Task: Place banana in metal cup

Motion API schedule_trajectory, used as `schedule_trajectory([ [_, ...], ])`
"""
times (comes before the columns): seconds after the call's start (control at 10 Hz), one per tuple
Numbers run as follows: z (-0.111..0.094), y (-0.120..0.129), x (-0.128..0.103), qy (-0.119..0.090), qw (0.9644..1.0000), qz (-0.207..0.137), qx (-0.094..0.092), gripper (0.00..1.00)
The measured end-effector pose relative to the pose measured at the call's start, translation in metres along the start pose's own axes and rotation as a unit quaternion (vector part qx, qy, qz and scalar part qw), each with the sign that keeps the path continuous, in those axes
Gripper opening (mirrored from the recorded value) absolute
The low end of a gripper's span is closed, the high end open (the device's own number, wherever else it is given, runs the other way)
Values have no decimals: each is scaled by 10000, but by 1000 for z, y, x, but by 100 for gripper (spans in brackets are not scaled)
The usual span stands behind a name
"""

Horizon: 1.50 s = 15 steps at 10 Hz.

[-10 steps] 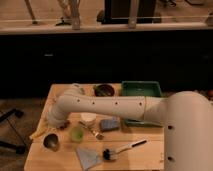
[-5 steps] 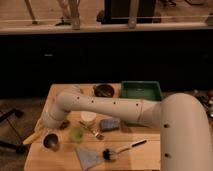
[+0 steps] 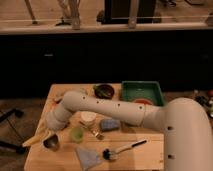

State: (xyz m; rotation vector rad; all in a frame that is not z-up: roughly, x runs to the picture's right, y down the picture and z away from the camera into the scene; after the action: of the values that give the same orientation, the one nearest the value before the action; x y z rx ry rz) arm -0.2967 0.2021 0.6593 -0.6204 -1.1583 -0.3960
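Where the arm ends over the table's [image 3: 145, 159] near-left corner, the gripper [image 3: 46, 135] grasps the banana [image 3: 34, 140], which juts leftward from the jaws. The metal cup [image 3: 51, 143] stands just beneath them.

1. The gripper [image 3: 46, 135] is at the front left of the table [image 3: 147, 159], just above the metal cup [image 3: 51, 143].
2. The banana [image 3: 34, 141] juts out left of the metal cup.
3. The tray [image 3: 142, 84] sits at the back right.

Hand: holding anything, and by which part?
Likely the small slim yellow toy banana, by the end at the hand, just above the small grey metal cup; the grip itself is hidden.
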Motion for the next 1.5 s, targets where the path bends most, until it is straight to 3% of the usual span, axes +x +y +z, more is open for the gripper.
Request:
schedule_trajectory([
  [0.5, 19, 4, 1, -856, 9957, 288, 228, 0],
  [0.7, 23, 3, 1, -1046, 9935, 334, 311, 0],
  [1.5, 13, 16, 4, -1236, 9878, 592, 741, 0],
])
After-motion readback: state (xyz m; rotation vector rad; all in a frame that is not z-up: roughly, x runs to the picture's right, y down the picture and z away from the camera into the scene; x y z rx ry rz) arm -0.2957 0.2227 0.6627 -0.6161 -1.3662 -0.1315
